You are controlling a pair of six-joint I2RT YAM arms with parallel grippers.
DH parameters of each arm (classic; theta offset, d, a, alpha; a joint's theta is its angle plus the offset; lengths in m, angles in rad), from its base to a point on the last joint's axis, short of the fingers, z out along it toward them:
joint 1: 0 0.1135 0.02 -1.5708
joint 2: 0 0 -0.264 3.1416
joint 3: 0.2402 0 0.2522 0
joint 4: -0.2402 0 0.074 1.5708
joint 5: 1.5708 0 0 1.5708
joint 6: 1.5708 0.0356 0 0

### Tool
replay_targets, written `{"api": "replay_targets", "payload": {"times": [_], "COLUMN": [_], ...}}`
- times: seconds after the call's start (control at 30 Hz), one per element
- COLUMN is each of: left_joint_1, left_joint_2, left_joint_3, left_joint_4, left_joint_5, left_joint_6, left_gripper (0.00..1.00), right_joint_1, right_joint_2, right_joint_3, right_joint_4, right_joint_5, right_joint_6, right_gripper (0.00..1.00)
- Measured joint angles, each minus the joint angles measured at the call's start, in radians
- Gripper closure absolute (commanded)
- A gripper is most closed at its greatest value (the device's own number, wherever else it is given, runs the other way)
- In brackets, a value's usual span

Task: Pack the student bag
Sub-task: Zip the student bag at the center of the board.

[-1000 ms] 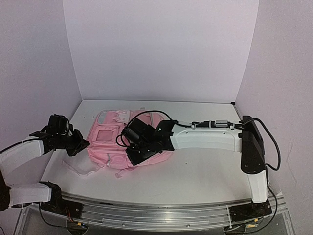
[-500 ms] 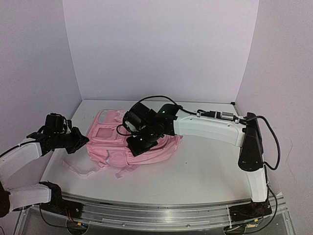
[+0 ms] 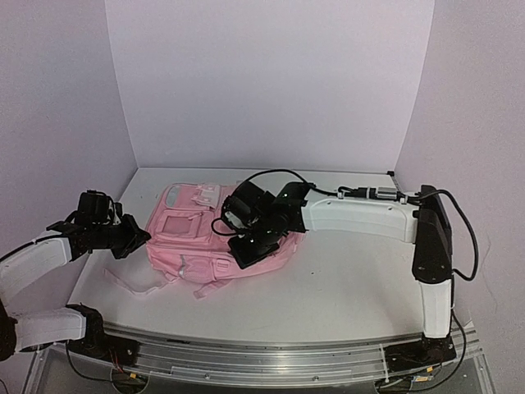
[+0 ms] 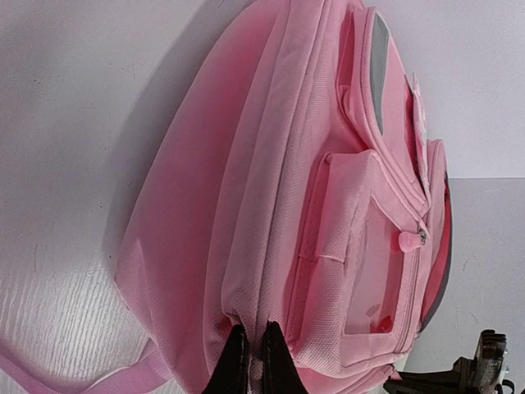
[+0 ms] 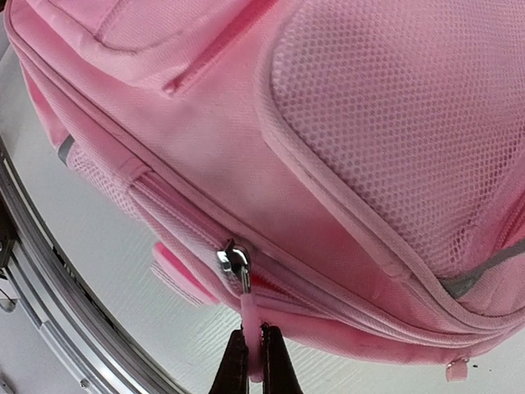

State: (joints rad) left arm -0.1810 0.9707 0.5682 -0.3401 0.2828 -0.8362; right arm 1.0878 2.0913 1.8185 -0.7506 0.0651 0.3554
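Right hand [image 5: 253, 349] pinches the pink zip tab [image 5: 248, 312], left hand [image 4: 253, 341] pinches the student bag [image 3: 176, 238] lying by the left edge of the worktop [image 3: 353, 287], so the zip job looks started, but I cannot see inside.

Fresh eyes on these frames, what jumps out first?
The pink student bag, lying flat left of centre on the white table. The right arm stretches across it, right pincer shut on a pink zip pull. The left pincer pinches the bag's left edge.
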Motion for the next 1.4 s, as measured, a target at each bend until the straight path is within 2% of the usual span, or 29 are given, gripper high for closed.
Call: {"api": "replay_targets", "payload": {"times": [0.37,1.03,1.23,1.27,1.3,1.33,1.4], "left_joint_1": [-0.006,-0.016,-0.024,-0.025,-0.025,-0.025,-0.020], "left_joint_2": [0.000,-0.022,-0.022,-0.022,-0.021,-0.022,-0.022], "left_joint_3": [0.000,-0.008,-0.008,-0.008,-0.008,-0.008,-0.008], "left_joint_4": [0.007,0.025,0.025,0.026,0.027,0.028,0.029], "left_joint_5": [-0.017,-0.017,-0.016,-0.015,-0.013,-0.010,-0.010], "left_joint_6": [-0.001,-0.002,-0.009,-0.008,-0.005,0.000,0.020], "left_gripper": [1.00,1.00,1.00,0.94,0.78,0.54,0.17], "right_joint_1": [-0.048,-0.120,-0.175,-0.183,-0.191,-0.200,-0.215], "right_joint_2": [-0.135,-0.178,-0.193,-0.193,-0.193,-0.193,-0.193], "right_joint_3": [-0.180,-0.249,-0.311,-0.316,-0.319,-0.322,-0.324], "right_joint_4": [-0.006,0.011,0.057,0.062,0.067,0.072,0.073], "right_joint_5": [0.090,0.191,0.169,0.150,0.125,0.091,0.047], "right_joint_6": [-0.013,-0.121,-0.132,-0.139,-0.147,-0.157,-0.168], "right_gripper": [1.00,1.00,1.00,1.00,1.00,1.00,1.00]}}
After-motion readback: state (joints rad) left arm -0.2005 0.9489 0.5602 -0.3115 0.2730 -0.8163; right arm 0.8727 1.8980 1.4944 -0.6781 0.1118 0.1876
